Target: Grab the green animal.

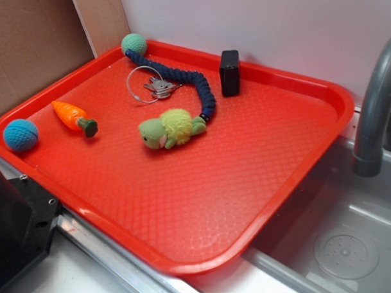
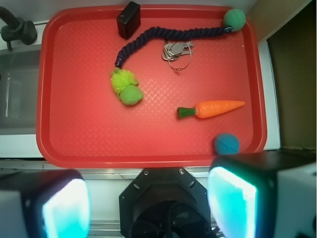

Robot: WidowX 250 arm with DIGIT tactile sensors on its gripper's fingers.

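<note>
The green animal (image 1: 171, 129) is a small plush turtle with a light green head and a fuzzy yellow-green shell. It lies near the middle of the red tray (image 1: 204, 204). In the wrist view the turtle (image 2: 126, 87) sits left of centre on the tray (image 2: 89, 134), far from my gripper (image 2: 148, 201). The gripper is high above the tray's near edge and open. Its two fingers (image 2: 64, 208) stand wide apart with nothing between them. The exterior view does not show the gripper.
An orange carrot toy (image 2: 218, 109), blue ball (image 2: 226, 144), teal-green ball (image 2: 234, 19), navy rope (image 2: 163, 37), keys (image 2: 177, 50) and a black box (image 2: 128, 20) share the tray. A sink (image 1: 340, 231) with a grey faucet (image 1: 374, 114) lies beside it. The robot base (image 2: 166, 203) is below the gripper.
</note>
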